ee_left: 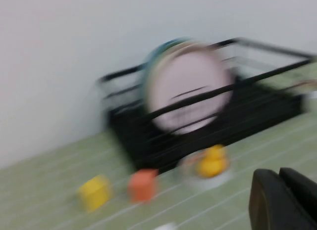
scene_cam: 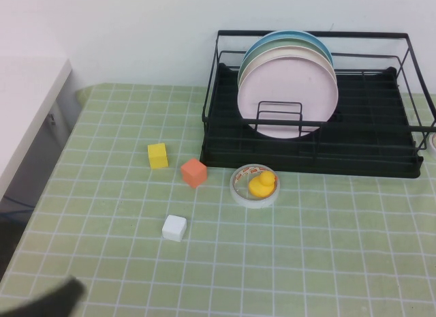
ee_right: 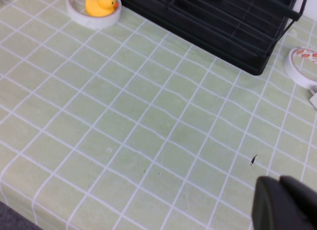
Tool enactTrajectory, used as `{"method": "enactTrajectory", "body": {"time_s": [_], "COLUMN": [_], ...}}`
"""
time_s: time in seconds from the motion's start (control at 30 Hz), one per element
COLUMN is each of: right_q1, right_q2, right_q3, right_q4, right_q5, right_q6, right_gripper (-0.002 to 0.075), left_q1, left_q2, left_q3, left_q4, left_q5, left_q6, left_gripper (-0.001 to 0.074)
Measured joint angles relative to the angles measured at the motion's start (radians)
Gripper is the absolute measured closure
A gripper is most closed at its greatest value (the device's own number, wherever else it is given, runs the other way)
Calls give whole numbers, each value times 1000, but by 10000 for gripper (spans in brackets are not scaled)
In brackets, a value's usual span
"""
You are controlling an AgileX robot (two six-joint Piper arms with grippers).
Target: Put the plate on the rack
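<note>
Upright in the rack [scene_cam: 381, 160] w/ plate [scene_cam: 286, 92] seated, left pincer [ee_left: 282, 200] & right pincer [ee_right: 285, 203], both clamped empty, should be parked clear.

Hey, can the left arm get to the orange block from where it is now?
Probably yes. The left gripper, shut, is raised near the table's front-left; the orange block stands alone on the green cloth, apart from the yellow block and white block. The right gripper is shut, over bare cloth.
</note>
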Motion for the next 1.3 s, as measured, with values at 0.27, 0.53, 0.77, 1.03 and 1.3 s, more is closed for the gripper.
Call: {"method": "enactTrajectory", "body": {"time_s": [0.27,0.53,0.77,1.03,1.3], "right_q1": [0,0,0,0,0], "right_q2": [0,0,0,0,0], "right_q3": [0,0,0,0,0], "right_q4": [0,1,2,2,2], "right_q5": [2,2,4,4,4], "right_q6": [0,0,0,0,0], "right_gripper": [726,726,726,726,726], "left_q1": [-2,-2,10,140,178], "left_q2": [-2,-2,-52,-244,-257], "left_q3": [-3,-3,0,66,87], "left_q4": [30,26,7,1,1], "left_q5": [245,-42,-243,-263,-278], "left_q6": [72,53,-21,-24,-30], "left_gripper": [736,736,736,736,736]}}
